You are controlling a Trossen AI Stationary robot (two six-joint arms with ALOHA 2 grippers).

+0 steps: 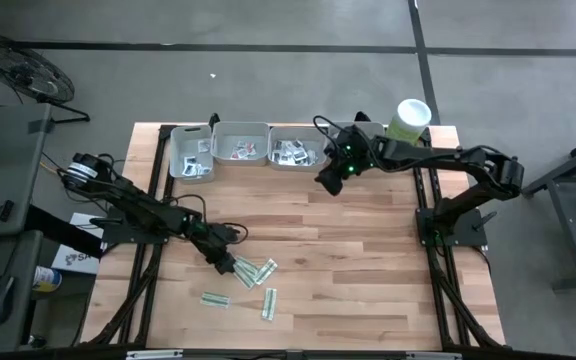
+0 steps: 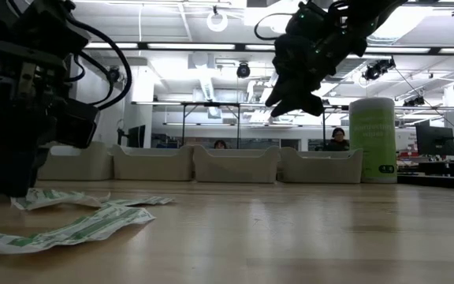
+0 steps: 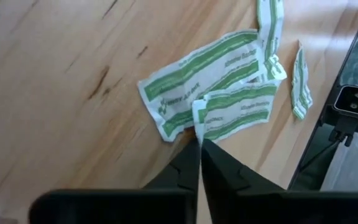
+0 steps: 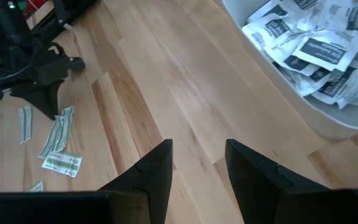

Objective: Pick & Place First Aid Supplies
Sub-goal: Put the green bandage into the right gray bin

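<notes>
The bench (image 1: 368, 260) centre and right lay open for passage. Grey trays (image 1: 240, 143) and a green tub (image 1: 408, 118) blocked the far edge; scattered sachets (image 1: 253, 272) occupied the near left.

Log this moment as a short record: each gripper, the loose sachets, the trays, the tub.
left gripper: down at the table, shut on the corner of a green sachet
right gripper: open, empty, in the air in front of the trays
loose sachets: several green-white strips on the wood around the left gripper
trays: four in a row at the far edge, white sachets inside
tub: upright at the far right corner
</notes>
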